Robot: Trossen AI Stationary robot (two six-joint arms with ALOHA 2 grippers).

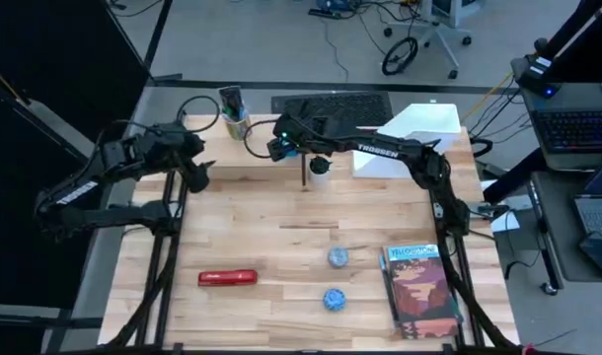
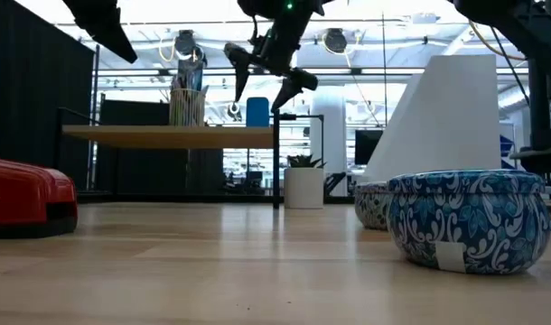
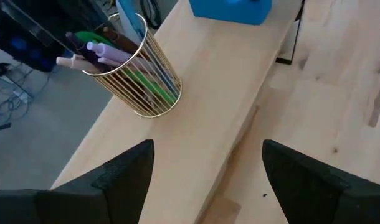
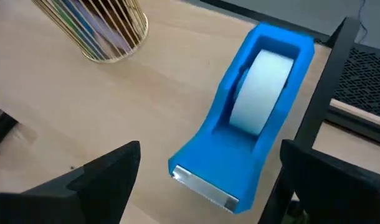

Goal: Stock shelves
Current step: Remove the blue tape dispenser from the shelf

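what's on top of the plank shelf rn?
On the plank shelf: a gold wire pen cup and a blue tape dispenser, standing apart. The open right gripper hovers over the dispenser. In the high view, the arm hides part of the shelf.

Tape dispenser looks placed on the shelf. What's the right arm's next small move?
Probably lift the right gripper straight up and clear: its fingers are open above the blue tape dispenser, which sits free on the plank shelf beside the pen cup.

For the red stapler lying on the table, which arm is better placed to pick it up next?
Probably the left. The red stapler lies on the left arm's side, and the left gripper is open and empty. The right gripper, also open, hovers over the blue tape dispenser on the shelf.
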